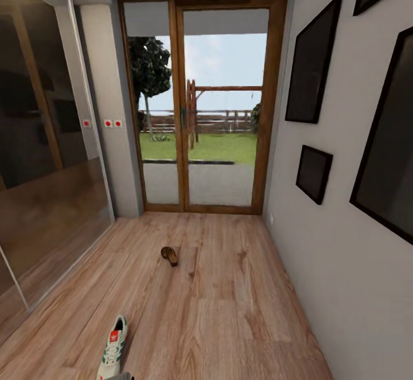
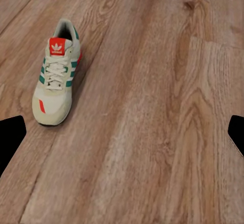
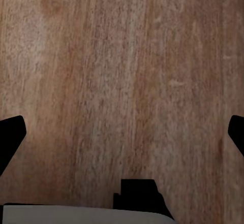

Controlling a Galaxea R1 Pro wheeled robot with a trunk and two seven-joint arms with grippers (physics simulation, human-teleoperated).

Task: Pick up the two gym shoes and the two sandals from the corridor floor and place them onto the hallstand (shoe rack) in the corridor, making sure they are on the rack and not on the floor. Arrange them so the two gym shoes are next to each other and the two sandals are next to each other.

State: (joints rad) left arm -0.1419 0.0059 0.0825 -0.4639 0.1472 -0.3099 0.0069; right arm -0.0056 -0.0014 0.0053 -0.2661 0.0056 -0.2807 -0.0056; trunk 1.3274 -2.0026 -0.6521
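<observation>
One white gym shoe (image 1: 113,348) with green stripes and a red tongue patch lies on the corridor floor (image 1: 229,311) at the near left, toe toward me. In the left wrist view the same gym shoe (image 2: 56,79) lies ahead and to one side of my open left gripper (image 2: 122,137), apart from it, with nothing between the fingers. A dark brown sandal (image 1: 169,255) rests farther up the corridor, near the middle. My right gripper (image 3: 122,137) hangs open over bare planks (image 3: 122,56). The hallstand is out of view.
A wood-framed glass door (image 1: 201,110) closes the corridor's far end. A mirrored sliding wardrobe (image 1: 46,167) runs along the left. The right wall (image 1: 321,242) carries several black picture frames. A dark robot part (image 3: 137,196) sits under the right wrist camera.
</observation>
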